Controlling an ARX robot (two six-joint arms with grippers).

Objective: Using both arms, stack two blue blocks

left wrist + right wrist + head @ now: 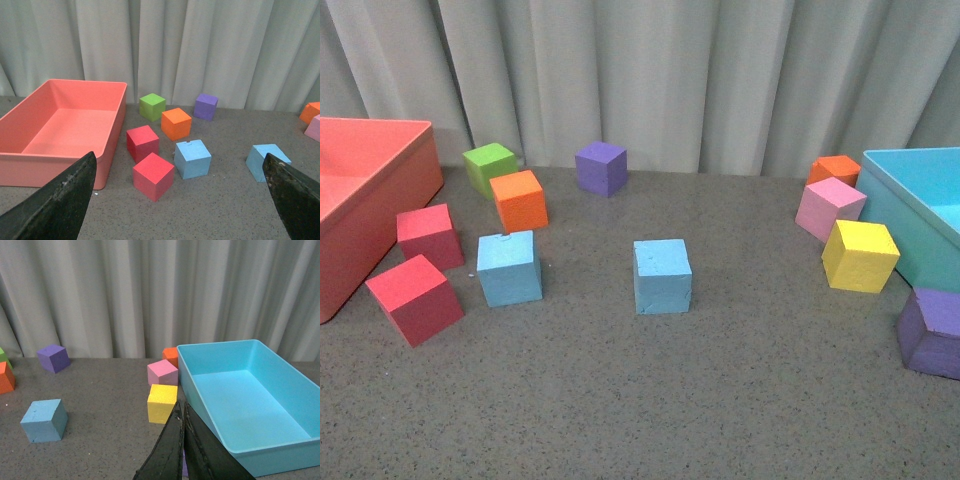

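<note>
Two light blue blocks stand apart on the grey table: one left of centre (pixel 509 267) and one in the middle (pixel 662 276). Neither arm shows in the front view. In the left wrist view the same blocks, the nearer (pixel 192 158) and the farther (pixel 266 161), lie ahead of my left gripper (pixel 181 200), which is open and empty with its fingers (pixel 60 200) wide apart. In the right wrist view only one blue block (pixel 44 420) shows, off to the side. My right gripper (pixel 182 412) is shut with nothing in it, hanging near the yellow cube.
A red bin (pixel 360 190) stands at the left, a turquoise bin (pixel 920 215) at the right. Two red cubes (pixel 415 298), an orange (pixel 519 200), a green (pixel 489 166) and a purple cube (pixel 601 167) sit left and back. Pink (pixel 829 208), yellow (pixel 860 255), orange and purple (pixel 932 332) cubes crowd the turquoise bin.
</note>
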